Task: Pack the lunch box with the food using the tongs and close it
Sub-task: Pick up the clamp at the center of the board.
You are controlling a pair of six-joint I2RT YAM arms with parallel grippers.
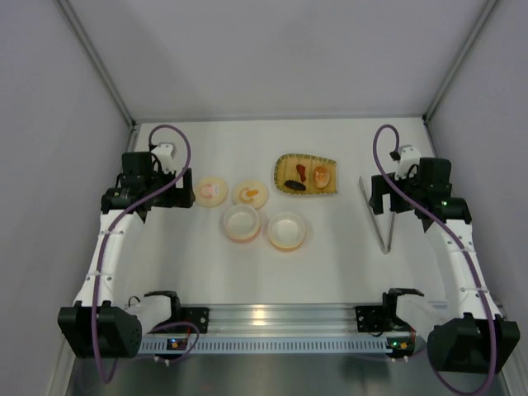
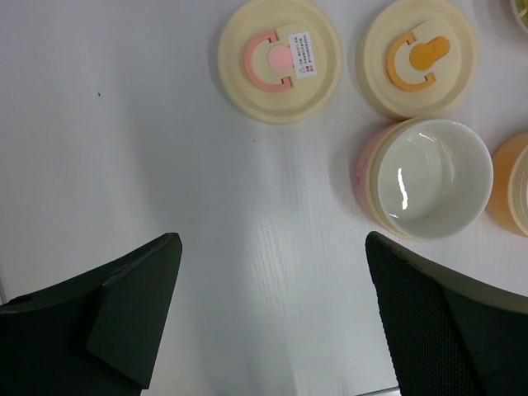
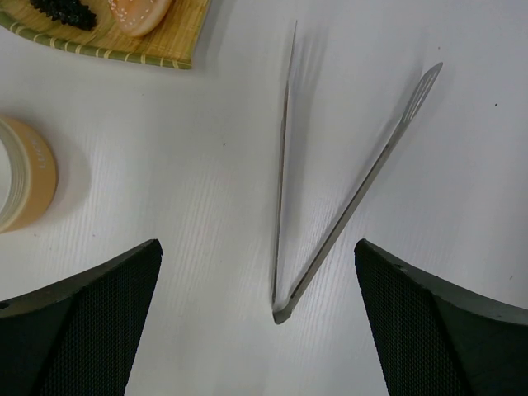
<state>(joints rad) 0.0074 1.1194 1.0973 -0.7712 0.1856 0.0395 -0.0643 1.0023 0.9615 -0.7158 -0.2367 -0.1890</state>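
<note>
The lunch box stands uncovered as two round cups, a pink one (image 1: pixel 241 222) (image 2: pixel 425 181) and an orange one (image 1: pixel 286 230) (image 2: pixel 511 186), both empty inside. Their cream lids, pink-tabbed (image 1: pixel 211 190) (image 2: pixel 279 59) and orange-tabbed (image 1: pixel 250 195) (image 2: pixel 421 56), lie flat behind them. The food sits on a yellow tray (image 1: pixel 328 188): an orange piece (image 1: pixel 320 175) (image 3: pixel 136 12), a reddish-pink piece (image 1: pixel 301 172) and a dark brown piece (image 1: pixel 295 185) (image 3: pixel 66 10). The tongs (image 1: pixel 379 219) (image 3: pixel 365 186) lie on the table, their joined end nearer the near edge than my open right gripper (image 1: pixel 375 198) (image 3: pixel 257 246), which hangs above the table. My left gripper (image 1: pixel 183 198) (image 2: pixel 271 243) hangs open, left of the lids, over bare table.
The white table is walled by grey panels at the left, right and back. A metal rail (image 1: pixel 272 318) with both arm bases runs along the near edge. The orange cup (image 3: pixel 29 177) stands left of the right gripper.
</note>
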